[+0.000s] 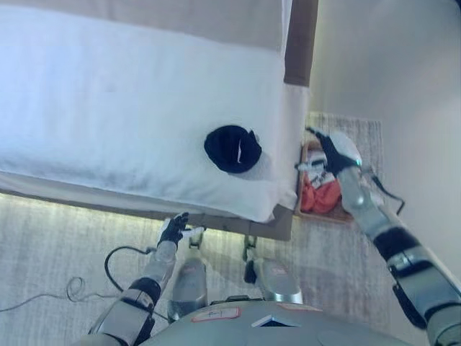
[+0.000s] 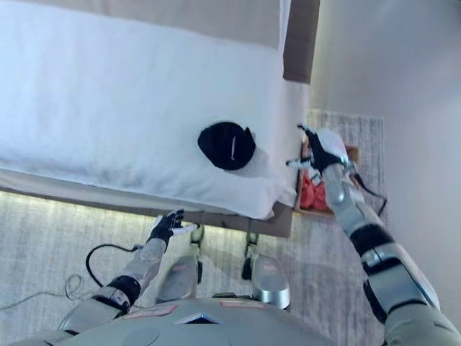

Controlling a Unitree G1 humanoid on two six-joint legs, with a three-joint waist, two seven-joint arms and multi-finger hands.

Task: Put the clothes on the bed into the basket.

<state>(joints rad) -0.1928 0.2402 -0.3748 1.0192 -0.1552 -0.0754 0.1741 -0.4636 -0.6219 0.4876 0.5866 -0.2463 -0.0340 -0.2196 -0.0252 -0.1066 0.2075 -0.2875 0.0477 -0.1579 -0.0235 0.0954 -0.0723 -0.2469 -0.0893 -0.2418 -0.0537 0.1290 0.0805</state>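
While both hands hang open, black garment nears bed corner.

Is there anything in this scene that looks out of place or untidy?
One thing stands out: a black garment lies bunched near the corner of the white bed, while red clothes already sit in the basket on the floor. The right hand hovers open over the basket. Nothing looks spilled or damaged.

Both arms are silver-grey with dark bands at the joints. The left hand and right hand are dark, with white parts
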